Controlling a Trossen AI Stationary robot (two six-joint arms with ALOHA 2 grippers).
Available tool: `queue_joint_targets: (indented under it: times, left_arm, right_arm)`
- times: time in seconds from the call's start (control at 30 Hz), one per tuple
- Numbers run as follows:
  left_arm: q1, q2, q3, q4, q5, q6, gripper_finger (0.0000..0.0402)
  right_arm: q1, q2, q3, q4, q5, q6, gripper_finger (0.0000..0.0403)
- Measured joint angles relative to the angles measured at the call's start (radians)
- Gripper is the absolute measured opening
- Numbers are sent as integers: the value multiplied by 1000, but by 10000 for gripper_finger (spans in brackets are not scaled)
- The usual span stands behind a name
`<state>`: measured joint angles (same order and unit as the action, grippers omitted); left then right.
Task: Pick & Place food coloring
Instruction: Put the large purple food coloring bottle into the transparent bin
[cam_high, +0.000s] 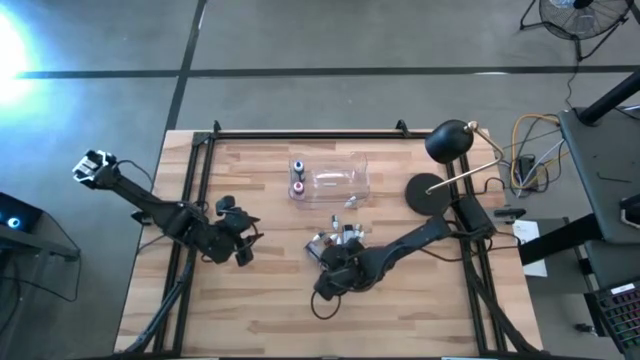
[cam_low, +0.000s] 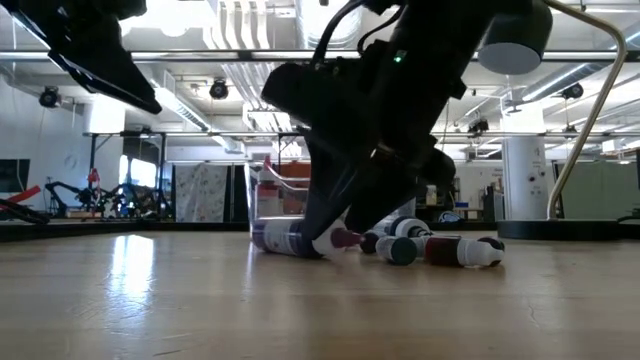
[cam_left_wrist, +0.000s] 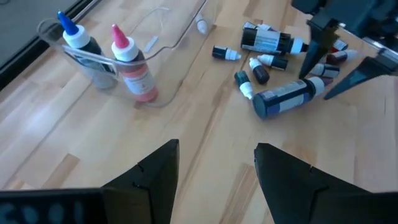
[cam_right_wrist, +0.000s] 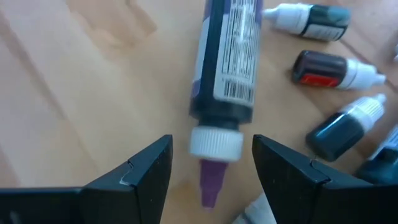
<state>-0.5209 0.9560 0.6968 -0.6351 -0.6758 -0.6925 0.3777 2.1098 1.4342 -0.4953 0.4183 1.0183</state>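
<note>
Right gripper lowered over the cluster of food coloring bottles lying mid-bench, jaws part open astride the cap of a purple-tipped bottle, not clamped. Left gripper hovering apart to the left, jaws open, empty. Two bottles upright in clear plastic box

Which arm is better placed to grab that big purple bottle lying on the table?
The right. Its open gripper already straddles the purple bottle at the cap end, while the left gripper sits well off from the pile.
</note>
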Motion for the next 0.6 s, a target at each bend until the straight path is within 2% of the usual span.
queue_joint_targets:
  times: [0.17, 0.43, 0.6]
  left_arm:
    - [0, -5, 0, 0, 0, 34, 184]
    - [0, -5, 0, -1, -1, 35, 184]
    - [0, -5, 0, -1, -5, 32, 184]
  right_arm:
    - [-20, 0, -2, 0, 0, -2, 213]
    - [-40, 0, -6, 1, -55, -108, 177]
    - [-40, 0, -20, 3, -61, -99, 164]
